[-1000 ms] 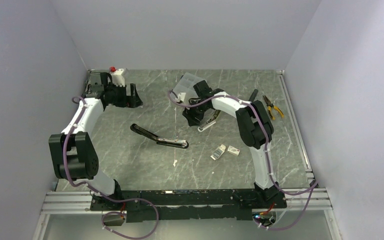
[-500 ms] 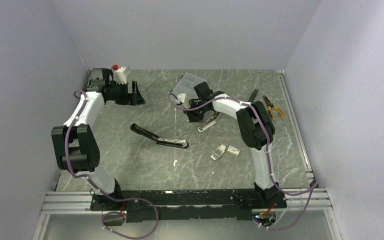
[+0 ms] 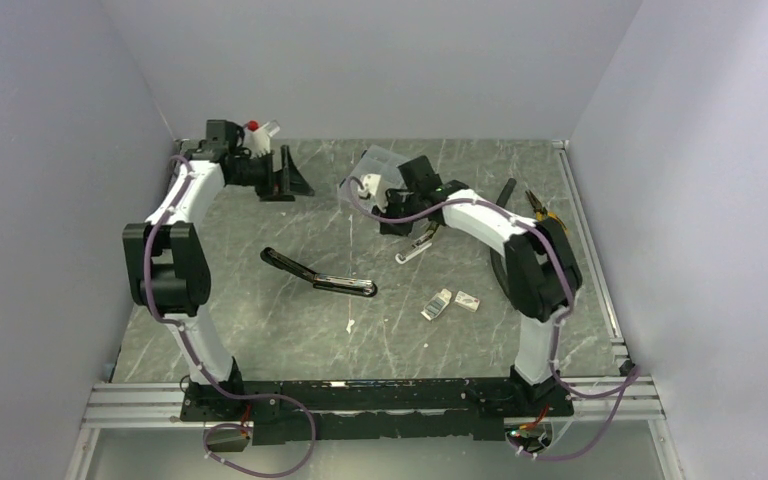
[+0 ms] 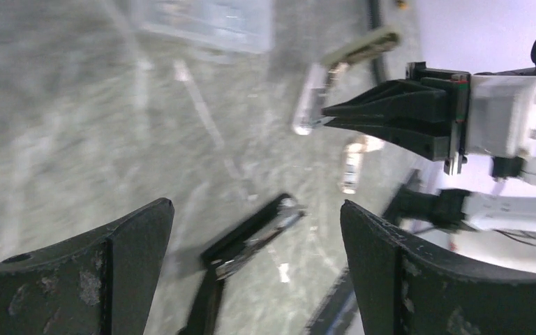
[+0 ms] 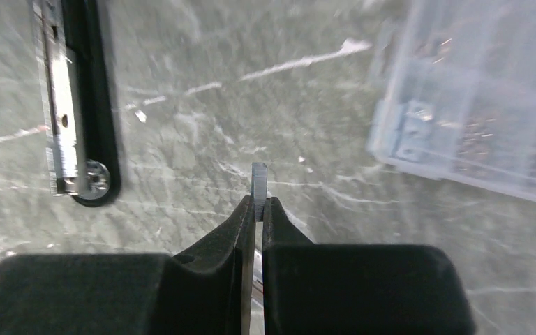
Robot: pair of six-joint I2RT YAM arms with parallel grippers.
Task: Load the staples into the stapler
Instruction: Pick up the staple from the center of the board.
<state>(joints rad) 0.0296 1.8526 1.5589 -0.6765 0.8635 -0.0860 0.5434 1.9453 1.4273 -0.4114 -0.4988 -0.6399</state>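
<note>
Grey marble desk [image 3: 260,330]: right jaws closed on a thin staple strip [image 5: 259,181]; left jaws wide, empty. So narrow a pinch may let it twist or drop.

Clear case [image 5: 474,105] blurred, cropped at edge

It looked like a robotics lab test cell. Plain pale walls [image 3: 360,70] closed in a grey marble-patterned table [image 3: 260,330] at 9, 12 and 3 o'clock. At 6 o'clock an aluminium rail [image 3: 130,405] carried the bolted-down, purple-cabled left arm [image 3: 175,275] and right arm [image 3: 535,285]. Nothing domestic furnished the space.
</note>
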